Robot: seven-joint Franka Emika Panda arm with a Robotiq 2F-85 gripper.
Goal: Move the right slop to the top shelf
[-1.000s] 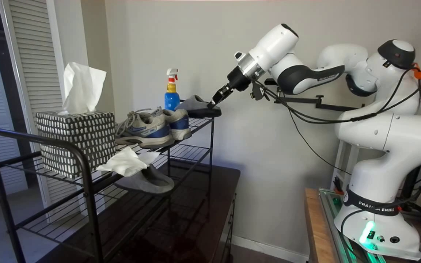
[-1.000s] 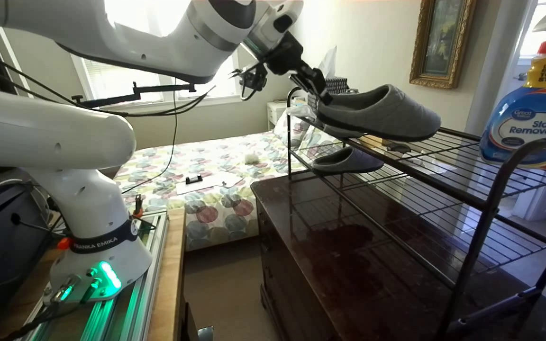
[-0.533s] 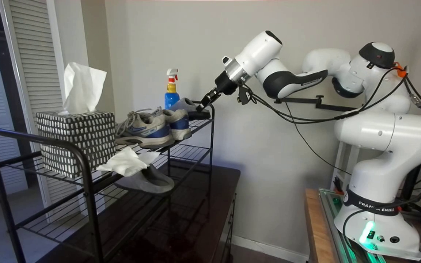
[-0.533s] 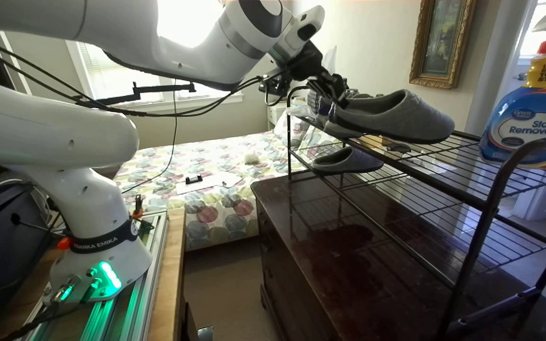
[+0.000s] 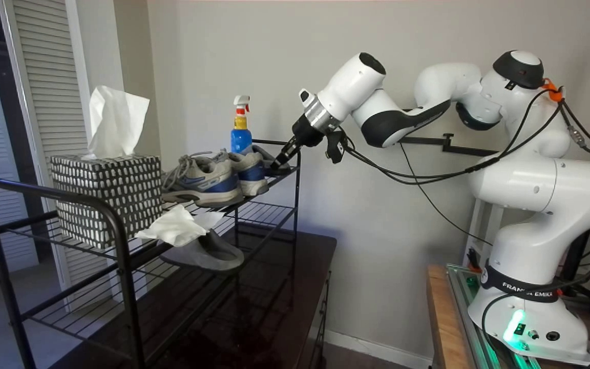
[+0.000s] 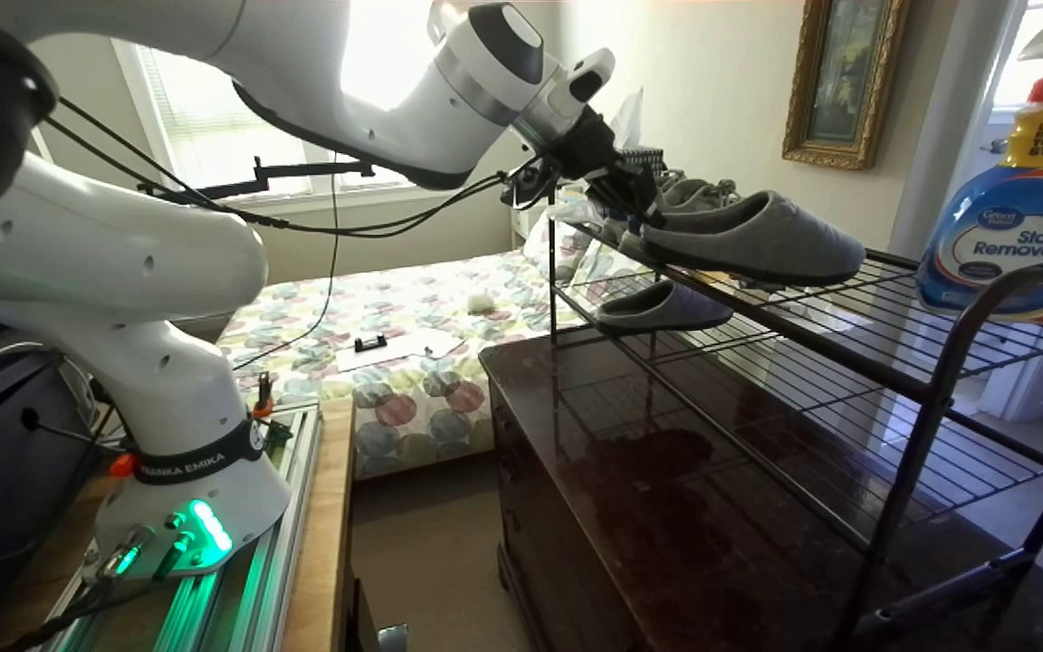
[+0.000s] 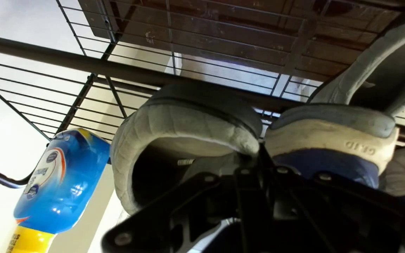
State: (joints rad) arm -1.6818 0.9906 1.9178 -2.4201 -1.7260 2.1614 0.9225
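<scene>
The grey slipper (image 6: 766, 240) has come down over the top shelf (image 6: 856, 359), its rim pinched in the tool (image 6: 654, 216).

grey slip-on shoes (image 6: 757, 243): 2 | blue-and-grey sneakers (image 5: 205, 180): 2 | tissue box (image 5: 106, 201): 1 | tissues (image 5: 116, 123): 2 (counting the one poking from the box) | spray bottle (image 6: 1010, 217): 1 | rack (image 6: 793, 330): 1 | wire tiers (image 6: 884, 308): 2 | dresser (image 6: 594, 471): 1 | bed (image 6: 431, 398): 1 | framed picture (image 6: 846, 81): 1 | robot arm (image 5: 546, 174): 1

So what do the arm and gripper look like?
Glossy white, rounded arm with dark covers, a silver wrist ring, and a black collar lettered FRANKA EMIKA above a green-lit base. The gripper is black, narrow and jointed. Black cables run from the wrist past an orange clip.
</scene>
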